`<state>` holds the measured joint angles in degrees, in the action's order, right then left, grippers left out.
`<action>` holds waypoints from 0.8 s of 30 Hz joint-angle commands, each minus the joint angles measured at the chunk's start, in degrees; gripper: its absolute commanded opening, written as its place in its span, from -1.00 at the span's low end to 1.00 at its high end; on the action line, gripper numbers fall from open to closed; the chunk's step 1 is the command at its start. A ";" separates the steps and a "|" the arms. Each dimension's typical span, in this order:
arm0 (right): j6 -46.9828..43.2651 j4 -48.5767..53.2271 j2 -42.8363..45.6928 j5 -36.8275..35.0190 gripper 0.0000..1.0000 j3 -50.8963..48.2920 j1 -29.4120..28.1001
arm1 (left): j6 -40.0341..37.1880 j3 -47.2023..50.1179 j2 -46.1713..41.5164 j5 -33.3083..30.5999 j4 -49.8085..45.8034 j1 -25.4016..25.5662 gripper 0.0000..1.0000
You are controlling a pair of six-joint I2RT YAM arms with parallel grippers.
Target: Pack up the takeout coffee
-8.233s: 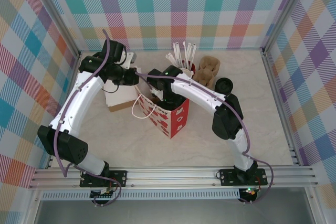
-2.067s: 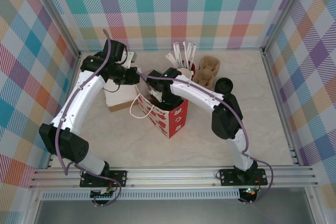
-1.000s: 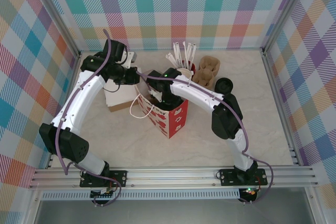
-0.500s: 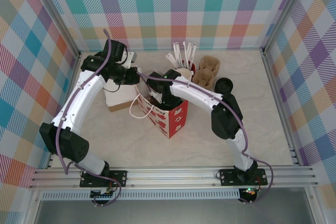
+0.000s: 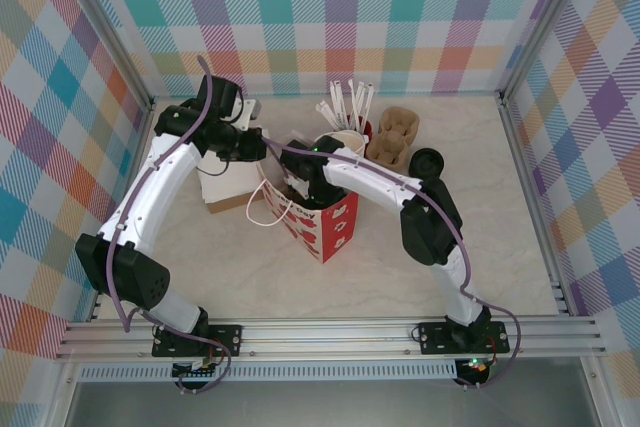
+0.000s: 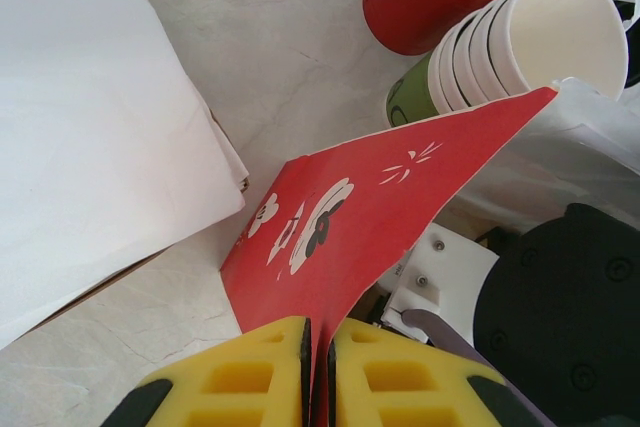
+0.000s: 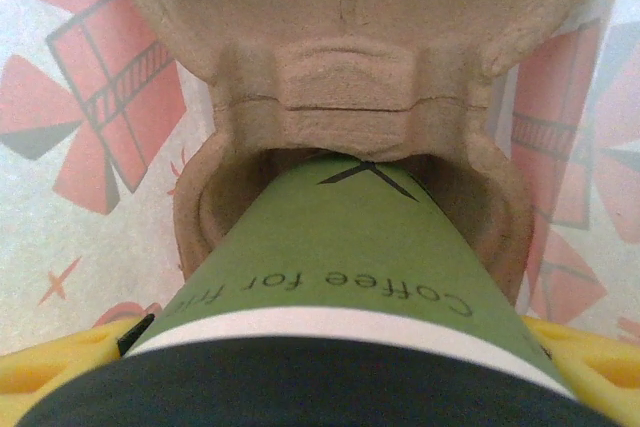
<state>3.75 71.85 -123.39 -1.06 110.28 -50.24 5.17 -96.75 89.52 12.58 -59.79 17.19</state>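
The green, white-banded coffee cup (image 7: 340,257), gripped between the right fingers (image 7: 45,372), points its base into a pulp tray (image 7: 350,77) at 12 o'clock. The left gripper (image 6: 318,377) pinches an edge of the red bag (image 6: 370,217). The table (image 5: 400,267) is cream marble, with plaid walls (image 5: 400,7) around it.

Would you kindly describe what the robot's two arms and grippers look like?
The left arm and right arm have white tubular links, black joints and purple cables. The left gripper and right gripper have yellow blocky fingers.
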 commanded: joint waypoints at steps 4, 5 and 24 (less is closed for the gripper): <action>-0.75 0.40 -2.39 -0.65 0.41 -1.80 0.22 | 0.72 1.04 0.13 1.22 0.35 -0.58 -0.74; -0.76 0.32 -2.38 -0.63 0.41 -1.90 0.23 | 0.71 1.04 0.13 1.15 0.38 -0.58 -0.73; -0.85 -0.26 -2.25 -1.06 0.41 -2.73 0.20 | 0.85 0.85 0.05 1.22 0.43 -0.58 -0.73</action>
<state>3.75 70.81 -124.05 -0.97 109.25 -50.24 5.19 -96.14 89.52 12.75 -59.75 17.19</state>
